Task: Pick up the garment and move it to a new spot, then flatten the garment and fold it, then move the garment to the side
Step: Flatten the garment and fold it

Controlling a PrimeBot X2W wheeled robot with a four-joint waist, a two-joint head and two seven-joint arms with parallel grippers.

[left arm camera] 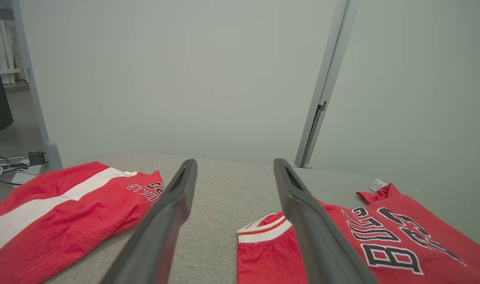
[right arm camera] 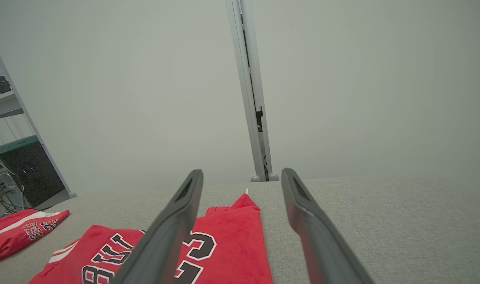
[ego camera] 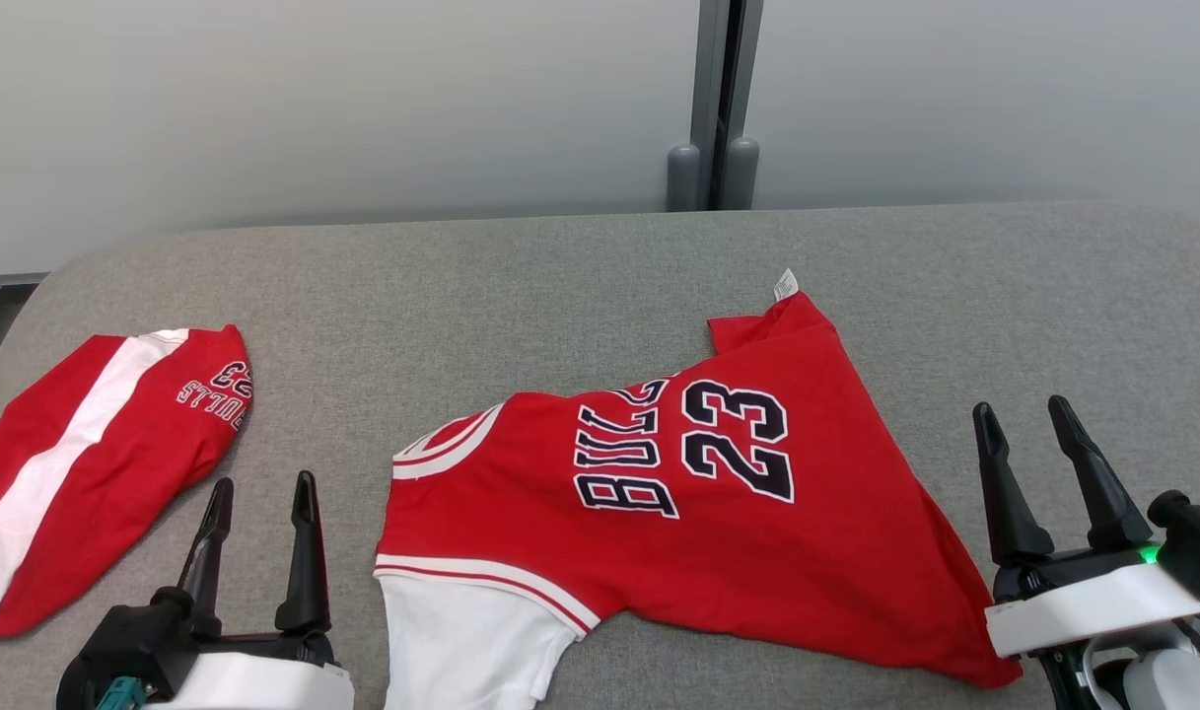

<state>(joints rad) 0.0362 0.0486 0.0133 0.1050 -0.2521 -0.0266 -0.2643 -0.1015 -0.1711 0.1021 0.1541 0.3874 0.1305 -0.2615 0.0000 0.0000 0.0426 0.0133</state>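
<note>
**Red Jersey Could Be Grabbed Badly**

The red jersey (ego camera: pixel 718 493) is spread out crooked in the middle of the grey table (ego camera: pixel 560 286), close to the table's front edge. Nothing is held yet. The left gripper (ego camera: pixel 264 480) and the right gripper (ego camera: pixel 1020 404) are both wide open and empty at the table's front edge, and no cloth is touched by them.

Some trouble can be guessed. If only the top layer is pinched, the jersey could be pulled out of shape or dropped. The white sleeve (ego camera: pixel 461 641) is bunched near the table's front edge, so a lumpy fold could be made if it is not smoothed first. Red shorts (ego camera: pixel 97 444) are lying at the table's left end, so they could be picked by mistake, or the jersey could be put on top of them.
</note>
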